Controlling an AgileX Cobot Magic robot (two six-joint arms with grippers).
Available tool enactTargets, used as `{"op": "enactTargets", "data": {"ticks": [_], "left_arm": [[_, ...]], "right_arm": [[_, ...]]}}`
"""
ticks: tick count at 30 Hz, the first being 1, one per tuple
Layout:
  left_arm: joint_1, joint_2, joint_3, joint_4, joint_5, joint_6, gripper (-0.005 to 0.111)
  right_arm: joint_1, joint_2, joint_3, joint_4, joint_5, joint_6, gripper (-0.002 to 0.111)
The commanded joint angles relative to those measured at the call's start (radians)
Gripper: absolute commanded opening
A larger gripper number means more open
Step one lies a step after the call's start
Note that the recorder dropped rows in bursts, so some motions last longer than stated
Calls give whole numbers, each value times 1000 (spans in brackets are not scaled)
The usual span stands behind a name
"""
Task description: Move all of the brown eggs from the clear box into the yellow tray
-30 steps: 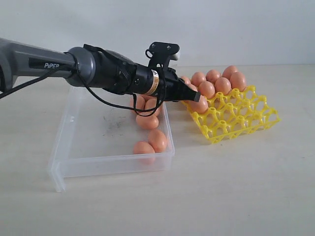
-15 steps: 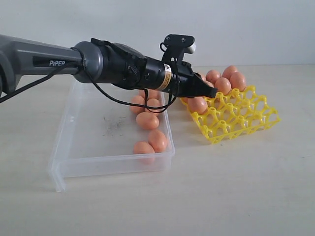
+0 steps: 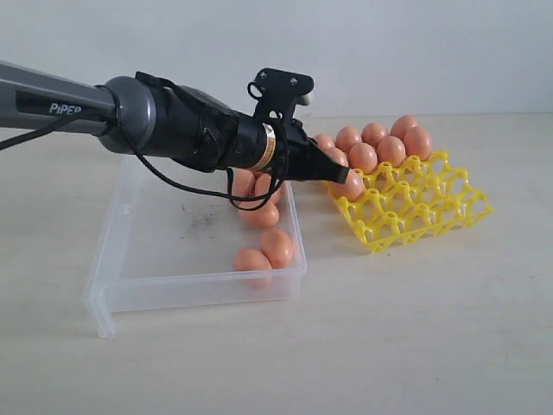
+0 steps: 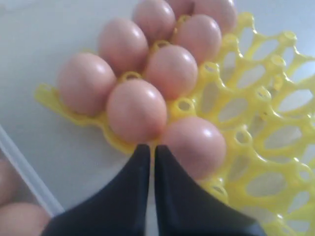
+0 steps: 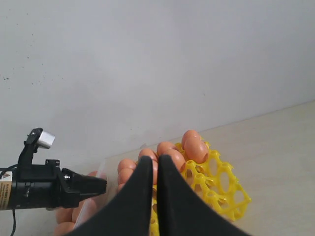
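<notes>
Several brown eggs (image 3: 363, 156) fill the far-left cups of the yellow tray (image 3: 425, 210). Several more eggs (image 3: 276, 246) lie in the right part of the clear box (image 3: 164, 251). My left gripper (image 3: 346, 173) is shut and empty, its tip at the tray's left edge beside an egg (image 3: 352, 185). In the left wrist view, the left gripper (image 4: 151, 147) points between two eggs in the tray, one of them (image 4: 194, 145) just beside the tip. My right gripper (image 5: 152, 160) is shut and empty, high up, facing the tray (image 5: 224, 189).
The box's low right wall (image 3: 294, 220) stands between the box eggs and the tray. The left arm (image 3: 173, 130) stretches over the box. The tray's near and right cups (image 3: 441, 194) hold nothing. The bare tabletop (image 3: 389, 328) lies in front.
The left gripper reached right over the tray's eggs half a second ago, then drew back left to the tray's left edge. It stayed shut. The eggs have not moved.
</notes>
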Motion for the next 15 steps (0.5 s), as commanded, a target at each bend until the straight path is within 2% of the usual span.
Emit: {"op": "enactTargets", "data": {"ticks": [1,7,11,15], "left_arm": [[-11,22,12,-2,-90,-22,4],[-26,-4,16,-2,87,33,4],[-20,-80,60,-2,75,114,4],[-5,-227,169,-2,-32,305,4]], "right_arm": [[0,3,4,-2,-1,-2,0],[0,3,4,-2,-1,-2,0],[0,3,4,-2,-1,-2,0],[0,3,4,-2,-1,-2,0]]}}
